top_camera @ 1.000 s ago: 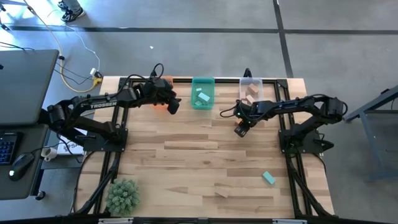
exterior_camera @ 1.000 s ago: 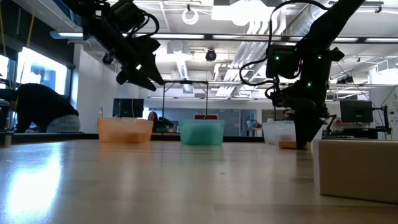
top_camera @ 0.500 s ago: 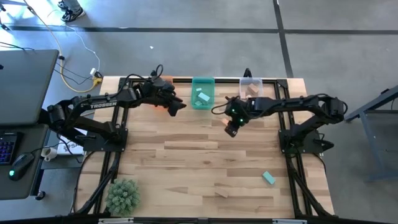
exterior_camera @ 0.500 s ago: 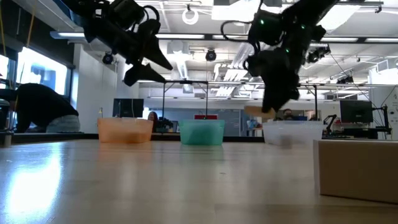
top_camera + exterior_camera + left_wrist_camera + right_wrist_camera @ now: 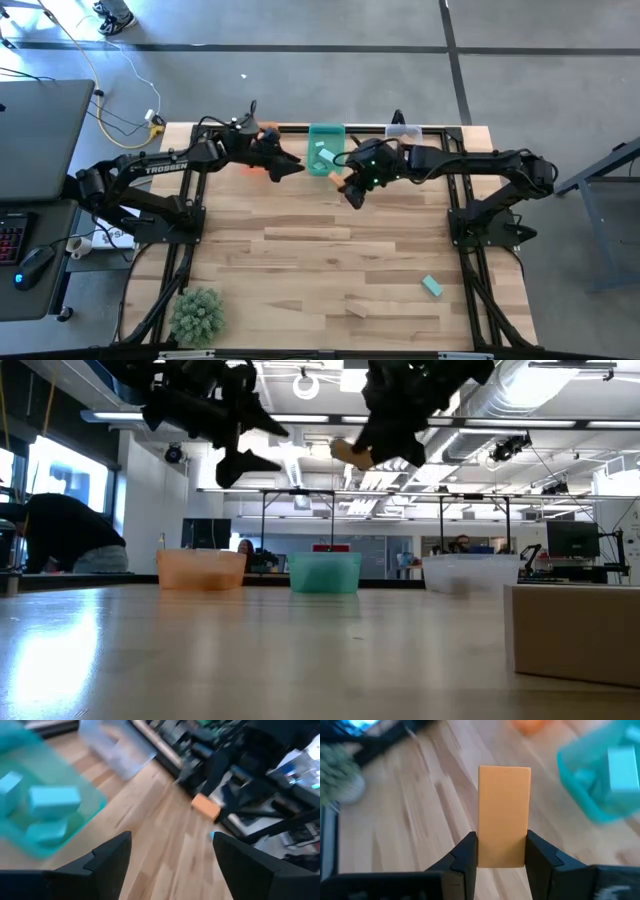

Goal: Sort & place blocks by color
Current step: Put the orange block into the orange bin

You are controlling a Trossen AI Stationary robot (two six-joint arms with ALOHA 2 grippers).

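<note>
My right gripper (image 5: 352,190) hangs high over the table in front of the green bin (image 5: 325,150) and is shut on an orange block (image 5: 504,815), which also shows in the low view (image 5: 350,453). My left gripper (image 5: 287,166) is open and holds nothing (image 5: 170,855). It hangs by the orange bin (image 5: 202,570), pointing toward the right gripper. Teal blocks (image 5: 52,800) lie in the green bin. One teal block (image 5: 432,286) and one tan block (image 5: 357,310) lie flat on the near right of the table. My right gripper pinches the orange block by its two long sides (image 5: 482,852) between the two fingers, at the end nearest the wrist. Most of the block sticks out past the fingertips (image 5: 467,850). The fingers slant down toward the table's left, and the block is lifted clear.
A clear bin (image 5: 403,135) stands at the far edge, right of the green bin. A small green plant (image 5: 196,315) sits at the near left corner. A tan block (image 5: 575,630) stands close to the low camera. The middle of the table (image 5: 320,240) is bare wood.
My right gripper has risen and moved toward the table's left with the orange block, from in front of the clear bin to in front of the green bin. My left gripper has turned at the wrist and opened wider while staying by the orange bin.
</note>
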